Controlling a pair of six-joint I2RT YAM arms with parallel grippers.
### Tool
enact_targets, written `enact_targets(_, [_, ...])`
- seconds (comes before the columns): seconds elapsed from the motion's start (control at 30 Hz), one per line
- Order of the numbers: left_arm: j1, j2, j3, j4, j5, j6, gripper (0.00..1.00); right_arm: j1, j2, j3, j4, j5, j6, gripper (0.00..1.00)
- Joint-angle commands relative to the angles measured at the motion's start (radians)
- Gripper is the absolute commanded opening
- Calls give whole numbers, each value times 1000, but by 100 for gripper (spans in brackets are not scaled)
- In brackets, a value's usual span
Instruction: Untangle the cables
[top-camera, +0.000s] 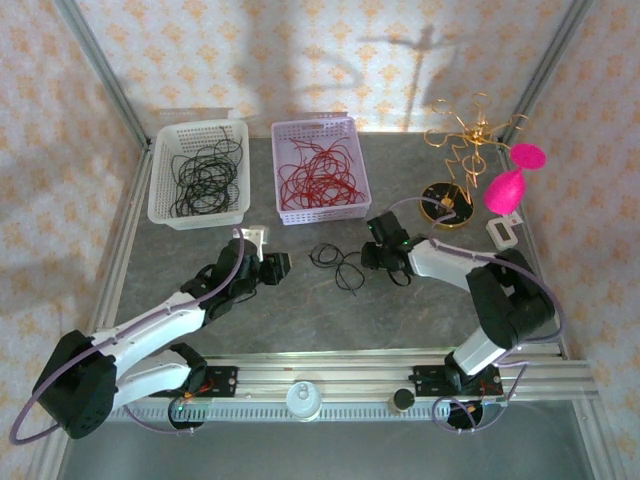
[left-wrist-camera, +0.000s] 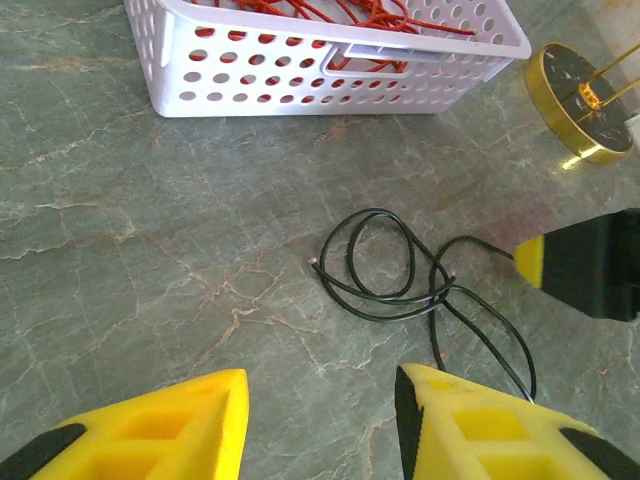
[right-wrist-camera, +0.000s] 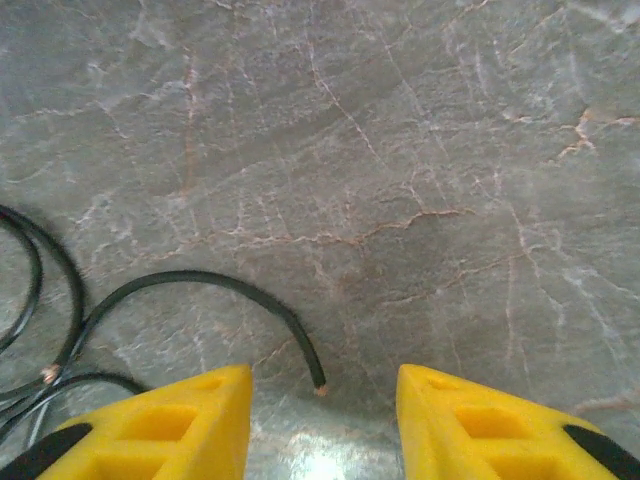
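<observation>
A small tangle of black cables (top-camera: 338, 262) lies on the grey table (top-camera: 330, 320) between my two grippers. Seen from the left wrist, the black cables (left-wrist-camera: 400, 272) loop just ahead of my left gripper (left-wrist-camera: 320, 400), which stands open over bare table with its right finger (left-wrist-camera: 455, 420) beside one strand. My left gripper (top-camera: 278, 266) sits left of the tangle and my right gripper (top-camera: 374, 256) right of it. In the right wrist view my right gripper (right-wrist-camera: 322, 400) is open, and a free black cable end (right-wrist-camera: 300, 345) lies between its fingertips, ungripped. More black cables (top-camera: 205, 175) and red cables (top-camera: 318, 172) fill two baskets.
The white basket (top-camera: 160, 190) and the lilac basket (top-camera: 352, 150) stand at the back. A gold wire ornament (top-camera: 465, 135) on a round base (top-camera: 445, 205), a pink object (top-camera: 508, 188) and a small white device (top-camera: 503, 232) crowd the back right. A rail (top-camera: 330, 385) runs along the near edge.
</observation>
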Motion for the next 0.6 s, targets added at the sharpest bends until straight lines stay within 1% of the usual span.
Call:
enact_targets(0.0, [-8, -23, -9, 31, 21, -20, 44, -6, 40, 21, 60, -5, 17, 40])
enact_targets(0.07, [-6, -34, -7, 22, 23, -15, 44, -7, 64, 23, 81, -20, 18, 39])
enact_targets(0.23, [-7, -61, -22, 12, 15, -12, 44, -6, 115, 40, 109, 15, -3, 34])
enact_targets(0.43, [-7, -59, -30, 18, 13, -21, 44, -6, 123, 43, 132, -42, -12, 23])
enact_targets(0.57, [-7, -36, -18, 27, 18, -17, 44, 2, 118, 43, 135, -48, -20, 20])
